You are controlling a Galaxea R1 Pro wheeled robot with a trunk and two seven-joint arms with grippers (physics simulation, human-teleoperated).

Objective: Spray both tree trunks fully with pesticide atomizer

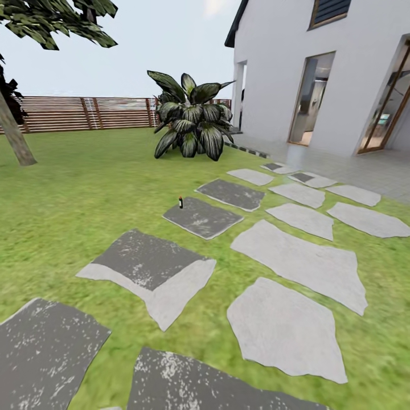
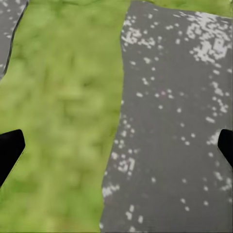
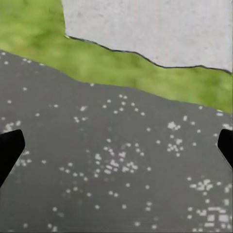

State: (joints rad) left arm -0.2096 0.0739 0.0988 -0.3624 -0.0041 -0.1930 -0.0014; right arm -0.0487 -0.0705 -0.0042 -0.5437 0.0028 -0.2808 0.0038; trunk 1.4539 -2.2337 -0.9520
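While your left gripper [image 2: 116,145] and right gripper [image 3: 116,145] hang spread and empty over grey paving stones [image 1: 296,259], the small dark pesticide atomizer [image 1: 181,202] stands upright on a dark stone's far corner, so drive closer.

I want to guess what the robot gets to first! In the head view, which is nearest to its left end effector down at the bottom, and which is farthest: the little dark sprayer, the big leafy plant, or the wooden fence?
1. The pesticide atomizer, upright on a dark paving stone, mid-picture.
2. The leafy plant, behind it, near the house.
3. The wooden fence, at the lawn's far edge.
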